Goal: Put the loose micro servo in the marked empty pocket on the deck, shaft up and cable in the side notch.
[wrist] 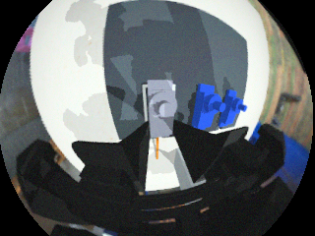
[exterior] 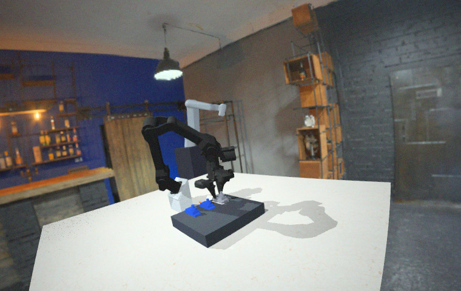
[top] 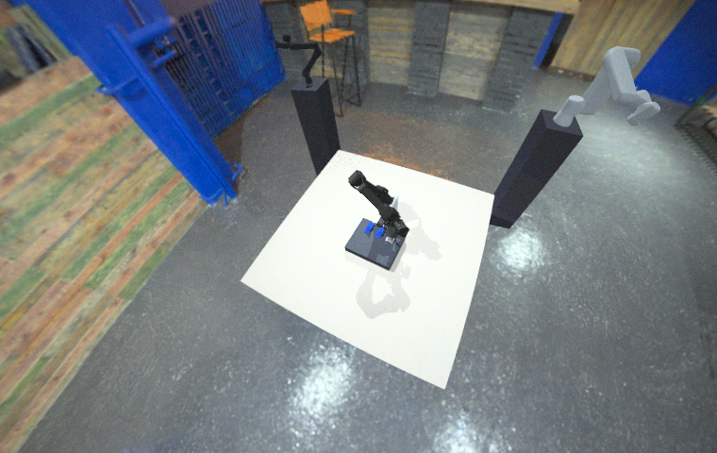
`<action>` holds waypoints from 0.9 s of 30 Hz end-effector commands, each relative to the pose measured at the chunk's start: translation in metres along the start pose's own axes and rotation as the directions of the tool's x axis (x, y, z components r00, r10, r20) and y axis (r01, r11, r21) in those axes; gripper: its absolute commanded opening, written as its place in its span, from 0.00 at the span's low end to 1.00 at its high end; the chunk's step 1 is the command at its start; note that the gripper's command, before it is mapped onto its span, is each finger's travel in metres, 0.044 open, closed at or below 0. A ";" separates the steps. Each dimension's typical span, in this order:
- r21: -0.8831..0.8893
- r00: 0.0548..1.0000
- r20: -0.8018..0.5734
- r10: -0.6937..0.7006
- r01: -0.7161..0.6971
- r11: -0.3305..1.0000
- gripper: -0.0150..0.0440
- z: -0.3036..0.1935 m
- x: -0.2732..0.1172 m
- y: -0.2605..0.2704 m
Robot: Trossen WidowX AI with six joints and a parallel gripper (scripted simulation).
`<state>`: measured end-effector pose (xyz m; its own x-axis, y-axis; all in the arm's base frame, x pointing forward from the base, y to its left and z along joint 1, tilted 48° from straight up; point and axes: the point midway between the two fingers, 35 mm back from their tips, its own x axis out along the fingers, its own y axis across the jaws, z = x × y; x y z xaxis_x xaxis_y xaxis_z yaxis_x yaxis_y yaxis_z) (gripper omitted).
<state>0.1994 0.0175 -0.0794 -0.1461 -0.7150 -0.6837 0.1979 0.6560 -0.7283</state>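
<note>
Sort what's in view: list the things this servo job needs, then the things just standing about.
Job:
- small grey micro servo with orange cable, gripped
- black parallel-jaw gripper
- dark grey rectangular deck

Standing about:
- two blue servos already seated on the deck
- two dark pedestals with moving arms
- orange chair

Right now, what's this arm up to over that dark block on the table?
The black arm's gripper is shut on a grey micro servo, holding it low over the dark deck, beside two blue servos already mounted there. The wrist view shows the servo between the fingers with an orange cable trailing. It hasn't been released, and whether it sits fully down can't be told.
</note>
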 end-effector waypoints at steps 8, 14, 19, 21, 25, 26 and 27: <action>-0.004 1.000 0.005 -0.002 0.002 1.000 0.30 0.000 0.008 0.000; -0.004 1.000 0.004 -0.002 0.002 1.000 0.57 0.000 0.008 0.000; -0.004 1.000 0.004 0.000 0.000 1.000 0.57 -0.001 -0.015 0.000; -0.004 1.000 0.004 0.000 0.000 1.000 0.57 -0.003 -0.026 -0.003; -0.004 1.000 0.004 0.000 0.000 1.000 0.57 -0.003 -0.027 -0.003; -0.009 1.000 0.010 -0.001 0.001 1.000 0.62 -0.001 -0.025 -0.002; -0.009 1.000 0.010 -0.001 0.001 1.000 0.66 0.002 -0.027 -0.001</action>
<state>0.2012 0.0343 -0.0610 -0.1362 -0.7175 -0.6831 0.1908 0.6576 -0.7288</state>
